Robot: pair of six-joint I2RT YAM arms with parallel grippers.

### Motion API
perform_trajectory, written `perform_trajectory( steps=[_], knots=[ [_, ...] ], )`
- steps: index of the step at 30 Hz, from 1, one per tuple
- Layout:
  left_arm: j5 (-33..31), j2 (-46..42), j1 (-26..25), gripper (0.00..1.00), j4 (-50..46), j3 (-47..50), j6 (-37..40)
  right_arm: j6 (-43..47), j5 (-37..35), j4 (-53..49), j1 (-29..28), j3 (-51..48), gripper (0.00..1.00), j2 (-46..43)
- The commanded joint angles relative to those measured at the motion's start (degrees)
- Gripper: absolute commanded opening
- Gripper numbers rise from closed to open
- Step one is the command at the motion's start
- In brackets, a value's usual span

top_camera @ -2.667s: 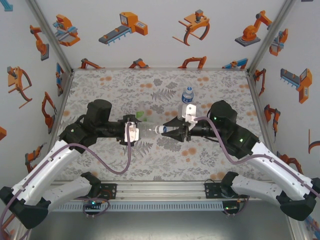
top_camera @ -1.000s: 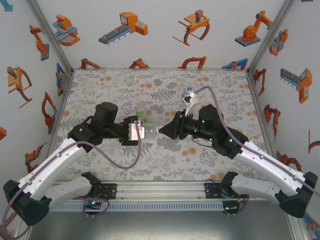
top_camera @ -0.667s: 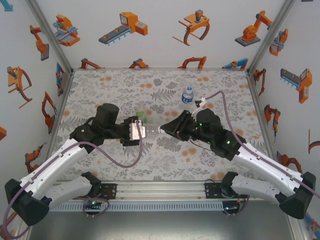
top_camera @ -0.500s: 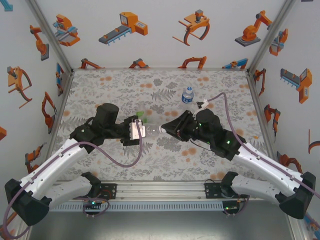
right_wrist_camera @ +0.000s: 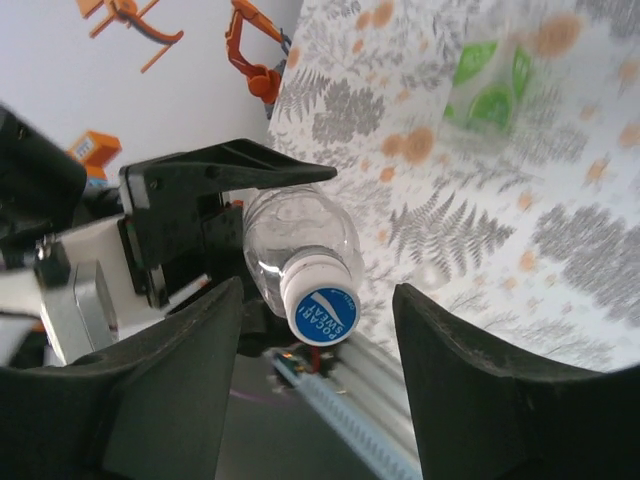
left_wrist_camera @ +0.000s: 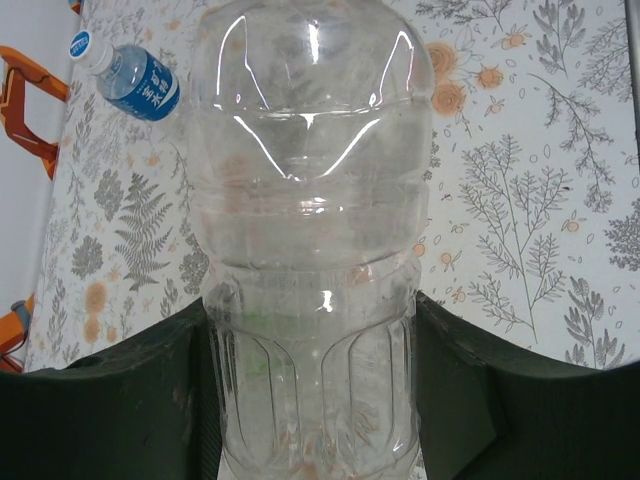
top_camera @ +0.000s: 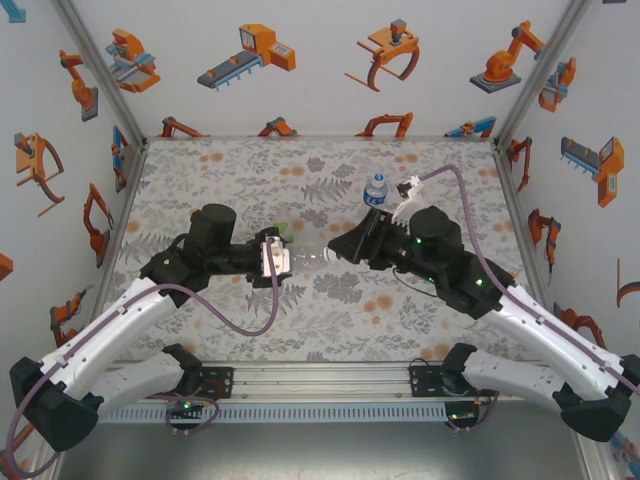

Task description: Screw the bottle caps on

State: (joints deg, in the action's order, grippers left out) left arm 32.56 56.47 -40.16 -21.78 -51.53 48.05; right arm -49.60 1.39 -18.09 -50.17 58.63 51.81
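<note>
since half a second ago the right gripper [right_wrist_camera: 318,296] has drawn back a little from the clear bottle [left_wrist_camera: 310,230] toward its own side. its wrist has rolled too, so the purple cable [top_camera: 470,215] at its back now loops up on the far side of that bottle's neck.

nearest the arm bases, both forearms rise from the table edge and lean inward to meet at the clear bottle. that bottle lies level in the air above the floral mat [top_camera: 230,170]. the left gripper [top_camera: 280,258] is clamped on the bottle's lower body, one dark finger pressed to each side, and the neck points toward the right arm.

a white cap [right_wrist_camera: 322,312] with blue print sits on the mouth of the clear bottle. the right gripper faces it end-on with its fingers spread wide. the cap lies in the gap between them and touches neither. nothing stands between the right gripper and the cap.

just beyond the clear bottle's middle, the green-tinted bottle [top_camera: 283,229] rests on the mat. it is blurred, and i cannot tell whether it is capped. farther off, past the clear bottle's neck and well apart from it, the blue-label bottle [top_camera: 375,189] stands upright with a white cap on it.
</note>
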Motion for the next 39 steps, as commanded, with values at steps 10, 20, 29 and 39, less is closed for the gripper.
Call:
perform_trajectory(
  steps=[10,20,29,39],
  knots=[
    [8.09,-0.29,-0.33,0.00,-5.63,-4.19,1.42,66.90,24.43,-0.47,-0.19,4.44,0.44,-3.54],
    [11.96,-1.10,-0.32,0.00,-7.34,-4.69,1.16,80.19,37.78,-3.14,-0.26,3.94,0.45,-2.42],
    [14.33,-1.75,-0.27,0.00,-8.62,-4.93,1.67,80.10,34.67,-2.46,-0.43,2.07,0.48,-2.08],
    [15.17,-1.59,-0.33,0.00,-8.92,-5.41,2.04,78.28,34.69,1.46,-0.70,0.09,0.42,-2.66]
  ],
)
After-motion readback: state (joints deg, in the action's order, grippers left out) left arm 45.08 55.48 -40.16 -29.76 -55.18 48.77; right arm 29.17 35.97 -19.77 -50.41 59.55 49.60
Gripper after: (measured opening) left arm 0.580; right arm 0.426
